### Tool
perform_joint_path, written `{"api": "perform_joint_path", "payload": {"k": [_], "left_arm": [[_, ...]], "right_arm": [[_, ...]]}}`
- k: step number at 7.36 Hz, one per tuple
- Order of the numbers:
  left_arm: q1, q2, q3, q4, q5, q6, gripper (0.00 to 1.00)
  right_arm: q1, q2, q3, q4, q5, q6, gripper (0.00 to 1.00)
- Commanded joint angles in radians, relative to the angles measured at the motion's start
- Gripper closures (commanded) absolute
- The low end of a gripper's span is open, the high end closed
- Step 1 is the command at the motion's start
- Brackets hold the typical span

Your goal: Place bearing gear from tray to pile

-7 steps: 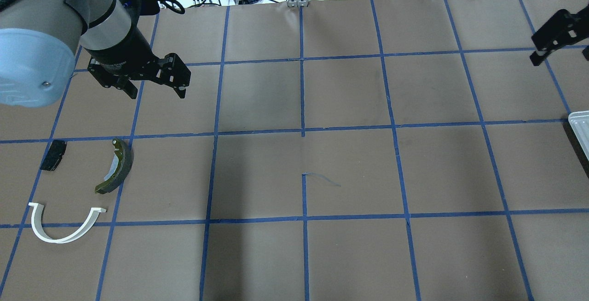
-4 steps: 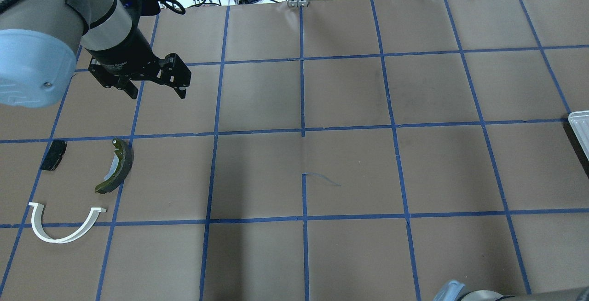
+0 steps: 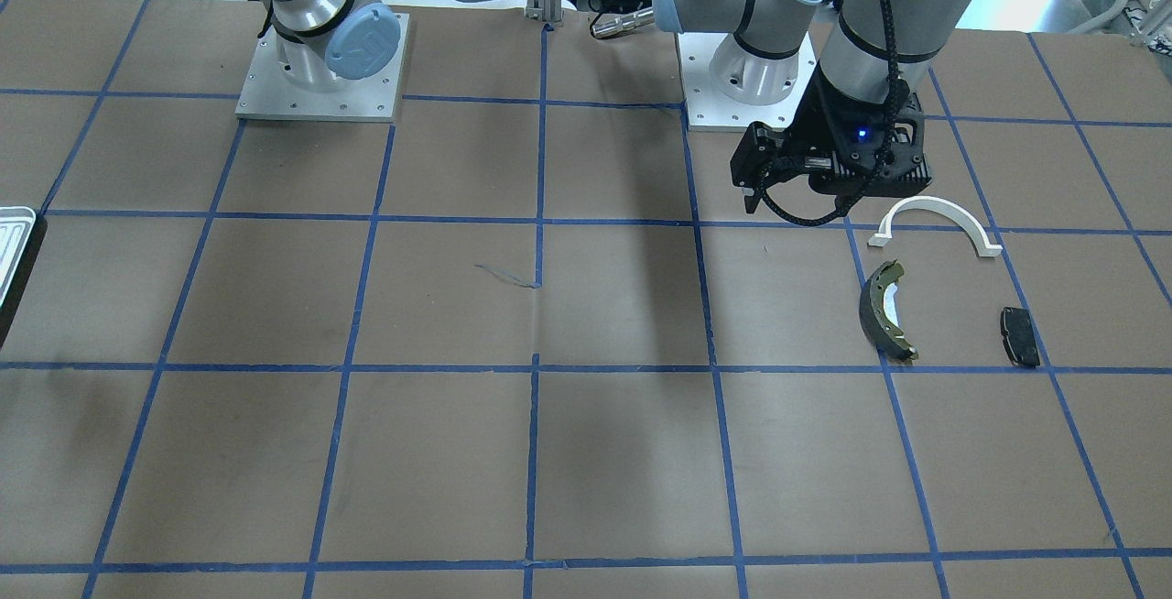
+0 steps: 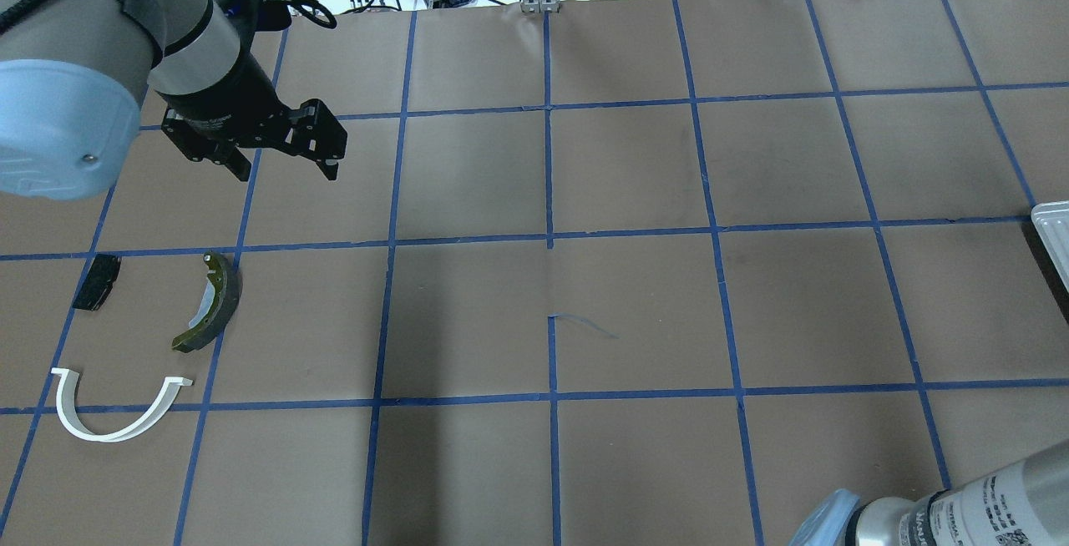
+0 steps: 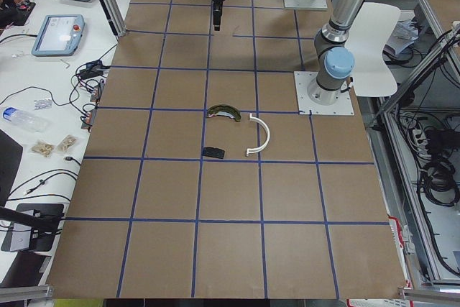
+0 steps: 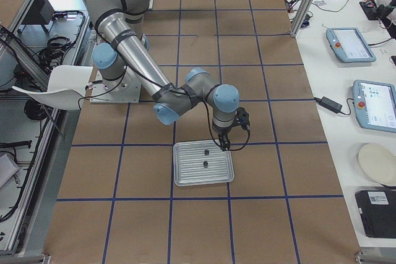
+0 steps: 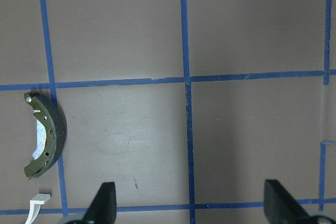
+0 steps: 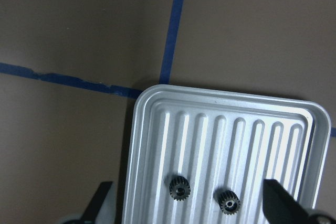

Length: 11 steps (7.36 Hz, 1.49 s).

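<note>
The tray (image 8: 252, 145) lies at the far right of the table (image 4: 635, 304), only its left edge showing in the overhead view. Two small dark bearing gears sit side by side on its ribbed surface, apart from each other: one gear (image 8: 179, 188) nearer the tray's rim, the other gear (image 8: 229, 201) just beside it toward the middle. The right gripper (image 6: 223, 145) hangs over the tray above these gears. Its fingers (image 8: 103, 203) are spread wide in the wrist view, with both gears showing in the gap between them, and it holds nothing and touches neither gear.

The pile is at the left of the table, well apart from the tray. It has three loose parts, none touching another. The curved olive brake shoe (image 4: 224, 300) lies on a blue tape line. The small black pad (image 4: 98, 281) lies to its left. The white half-ring bracket (image 3: 932, 203) lies nearer the robot than both.

The left gripper (image 4: 284, 169) hovers above the table to the right of the brake shoe, toward the table's middle. Its jaws stand wide apart and empty, pointing down at bare brown table. In its wrist view the brake shoe lies off to the left of the fingers.
</note>
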Motion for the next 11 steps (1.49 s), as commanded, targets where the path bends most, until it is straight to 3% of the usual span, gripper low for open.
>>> {"api": "perform_joint_path", "payload": {"k": [1, 3, 4, 6, 7, 10, 11], "left_arm": [[0.001, -0.002, 0.0, 0.008, 0.0, 0.0, 0.0], [-0.001, 0.001, -0.001, 0.01, 0.0, 0.0, 0.0], [-0.001, 0.0, -0.001, 0.011, 0.0, 0.0, 0.0], [0.001, -0.005, 0.002, 0.034, -0.001, 0.0, 0.0], [0.001, 0.0, -0.001, 0.03, 0.003, 0.0, 0.0], [0.001, -0.004, -0.003, 0.036, 0.0, 0.0, 0.0], [0.001, -0.004, -0.003, 0.036, 0.0, 0.0, 0.0]], "right_arm": [[-0.039, 0.068, 0.027, -0.05, -0.015, -0.009, 0.0], [-0.047, 0.097, 0.029, -0.067, -0.016, 0.009, 0.04], [-0.047, 0.102, 0.05, -0.068, -0.018, 0.015, 0.13], [-0.047, 0.094, 0.122, -0.135, -0.051, 0.008, 0.19], [-0.047, 0.094, 0.127, -0.168, -0.068, 0.0, 0.3], [-0.047, 0.093, 0.127, -0.16, -0.078, 0.002, 0.46], [-0.047, 0.093, 0.127, -0.16, -0.078, 0.002, 0.57]]}}
